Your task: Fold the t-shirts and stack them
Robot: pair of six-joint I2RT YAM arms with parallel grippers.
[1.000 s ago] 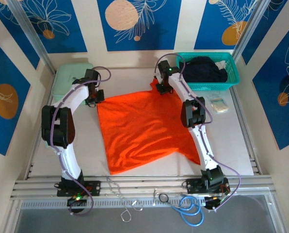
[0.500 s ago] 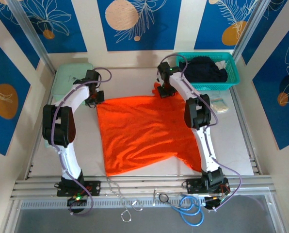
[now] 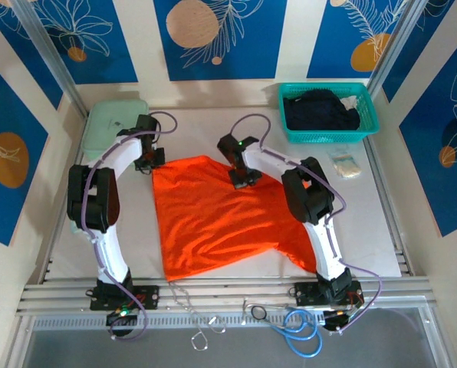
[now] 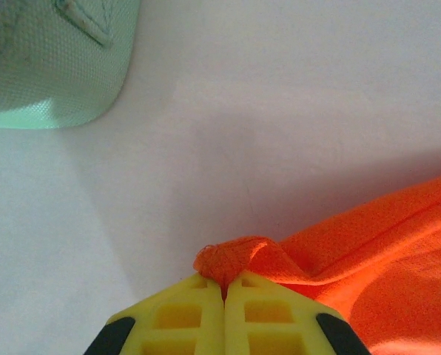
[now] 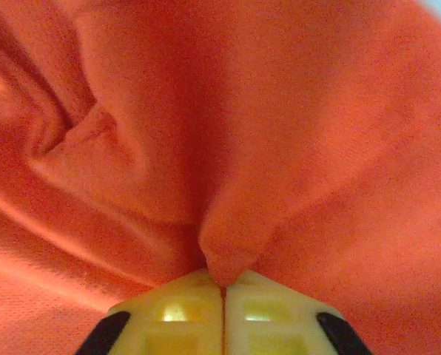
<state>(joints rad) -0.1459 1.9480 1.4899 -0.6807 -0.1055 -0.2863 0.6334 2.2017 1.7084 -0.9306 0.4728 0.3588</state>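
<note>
The orange t-shirt (image 3: pixel 221 215) is spread flat on the white table (image 3: pixel 370 226), to the left of the teal mesh basket (image 3: pixel 328 137) and nearer the arm bases than it. The black t-shirt (image 3: pixel 320 111) is heaped inside that basket. A bunched corner of orange fabric is pinched between the pressed-together fingers of the left gripper (image 3: pixel 153 158), far to the basket's left. A raised fold of the same shirt is clamped by the right gripper (image 3: pixel 241 178), closer to the basket.
</note>
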